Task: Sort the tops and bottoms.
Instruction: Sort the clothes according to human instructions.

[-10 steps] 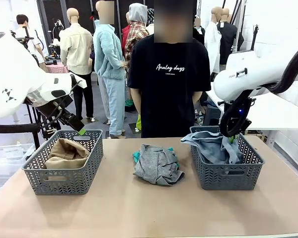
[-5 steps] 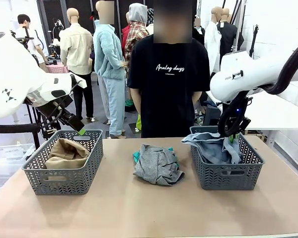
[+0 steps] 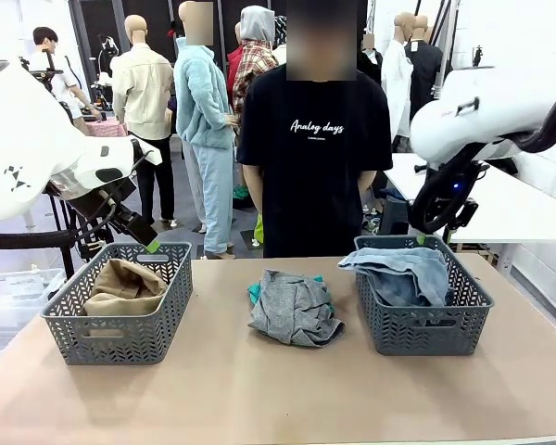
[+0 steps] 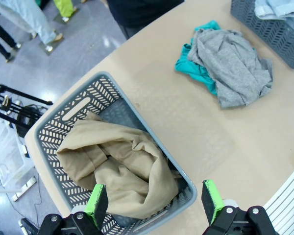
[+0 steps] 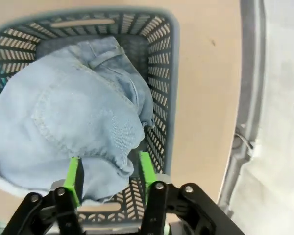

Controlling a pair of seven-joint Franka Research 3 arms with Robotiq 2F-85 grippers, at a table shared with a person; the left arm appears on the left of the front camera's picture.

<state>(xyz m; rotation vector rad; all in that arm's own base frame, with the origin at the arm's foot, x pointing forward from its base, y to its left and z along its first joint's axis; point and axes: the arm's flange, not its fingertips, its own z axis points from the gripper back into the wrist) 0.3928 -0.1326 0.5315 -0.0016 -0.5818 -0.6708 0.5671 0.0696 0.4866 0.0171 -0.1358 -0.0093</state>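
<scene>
The bottoms, light blue denim (image 3: 403,273), lie in the right grey basket (image 3: 426,334), draping over its left rim. My right gripper (image 3: 424,236) hangs just above that basket's far edge. In the right wrist view its fingers (image 5: 74,178) stand apart over the denim (image 5: 78,112) with nothing between them. The tan top (image 3: 120,286) fills the left basket (image 3: 116,338). A grey tee (image 3: 295,306) lies mid-table on a teal tee (image 3: 254,293). My left gripper (image 3: 148,243) hovers open behind the left basket, above the tan top (image 4: 117,166).
A person in a black tee (image 3: 315,158) stands at the table's far edge, behind the grey tee. The near half of the table (image 3: 278,399) is bare. A white table (image 3: 510,209) stands to the right.
My right gripper has let go of the denim and risen out of the right basket; the denim now lies folded over in it. The left arm has not moved.
</scene>
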